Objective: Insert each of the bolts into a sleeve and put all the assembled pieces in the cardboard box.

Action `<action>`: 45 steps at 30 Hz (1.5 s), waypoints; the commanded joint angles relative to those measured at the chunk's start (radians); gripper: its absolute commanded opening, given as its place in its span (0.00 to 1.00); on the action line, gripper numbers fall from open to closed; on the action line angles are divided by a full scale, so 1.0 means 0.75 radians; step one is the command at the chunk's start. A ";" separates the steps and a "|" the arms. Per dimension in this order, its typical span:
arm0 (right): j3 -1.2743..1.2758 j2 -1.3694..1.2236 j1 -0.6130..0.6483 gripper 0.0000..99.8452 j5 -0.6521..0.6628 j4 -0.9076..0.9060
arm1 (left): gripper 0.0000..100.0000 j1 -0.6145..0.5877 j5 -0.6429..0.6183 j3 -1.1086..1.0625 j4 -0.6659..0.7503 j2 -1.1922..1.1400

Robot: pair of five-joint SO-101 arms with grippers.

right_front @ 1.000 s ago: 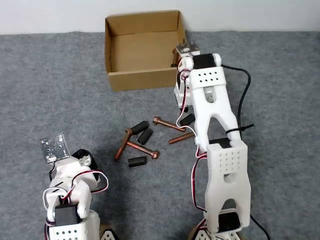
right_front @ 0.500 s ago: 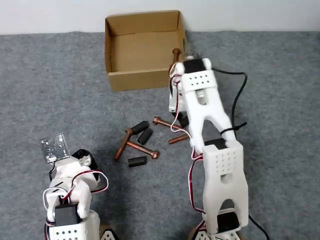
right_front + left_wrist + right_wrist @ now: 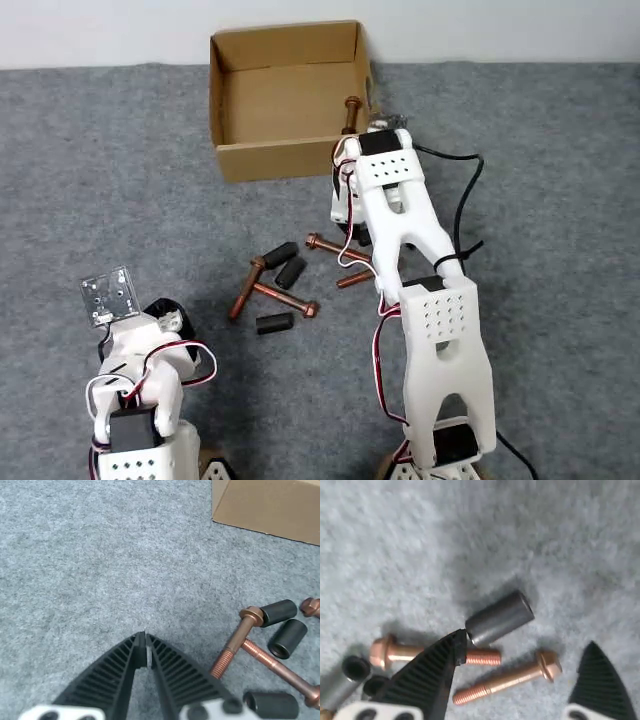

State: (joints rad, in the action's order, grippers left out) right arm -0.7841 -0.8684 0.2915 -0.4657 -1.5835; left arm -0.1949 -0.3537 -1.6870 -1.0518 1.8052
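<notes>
The cardboard box (image 3: 285, 95) stands at the back of the table. A copper bolt (image 3: 352, 112) stands upright at its right front corner; whether it has a sleeve on it I cannot tell. My right gripper (image 3: 527, 642) is open just above a black sleeve (image 3: 500, 617) and a bolt (image 3: 507, 677). A second bolt (image 3: 420, 652) lies partly behind one finger. Several bolts (image 3: 285, 298) and sleeves (image 3: 280, 253) lie loose mid-table. My left gripper (image 3: 145, 642) is shut and empty, low over the carpet, well short of the nearest bolt (image 3: 232, 647).
The right arm (image 3: 410, 230) stretches from the front edge almost to the box and covers part of the loose pile. The left arm (image 3: 140, 350) is folded at the front left. Bare grey carpet (image 3: 120, 180) lies to the left of the pile.
The right arm has drawn back from the box's right corner toward the loose pieces, and the bolt at that corner is now less hidden. The left arm has not moved.
</notes>
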 commanded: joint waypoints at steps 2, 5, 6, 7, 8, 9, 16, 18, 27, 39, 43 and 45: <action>-0.008 0.015 0.036 0.24 -0.010 0.042 | 0.00 -0.010 -0.004 0.005 0.039 0.004; -0.008 0.017 0.052 0.24 -0.010 0.038 | 0.00 -0.010 -0.004 0.005 0.039 0.004; -0.008 0.017 0.052 0.24 -0.010 0.044 | 0.00 -0.010 -0.004 0.005 0.039 0.004; -0.010 0.017 0.052 0.24 -0.010 0.048 | 0.00 -0.010 -0.004 0.005 0.039 0.004; -0.010 0.015 0.048 0.24 -0.008 0.054 | 0.00 -0.010 -0.004 0.005 0.039 0.004; -0.010 0.013 0.046 0.24 -0.008 0.062 | 0.00 -0.010 -0.004 0.005 0.039 0.004; -0.010 -0.001 0.019 0.24 0.018 0.150 | 0.00 -0.010 -0.004 0.005 0.039 0.004; -0.010 -0.003 0.005 0.24 0.018 0.179 | 0.00 -0.010 -0.004 0.005 0.039 0.004; -0.008 -0.081 -0.050 0.24 0.012 0.126 | 0.00 -0.010 -0.004 0.005 0.039 0.004; -0.010 -0.083 -0.050 0.01 0.018 0.046 | 0.00 -0.010 -0.004 0.005 0.039 0.004; -0.108 -0.085 -0.040 0.01 0.018 -0.089 | 0.00 -0.010 -0.004 0.005 0.039 0.004; -0.200 -0.085 -0.040 0.01 0.018 -0.191 | 0.00 -0.010 -0.004 0.005 0.039 0.004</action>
State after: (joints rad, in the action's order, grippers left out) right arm -0.8332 -0.9452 0.2516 -0.4611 -1.6356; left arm -0.1949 -0.3537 -1.6870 -1.0518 1.8052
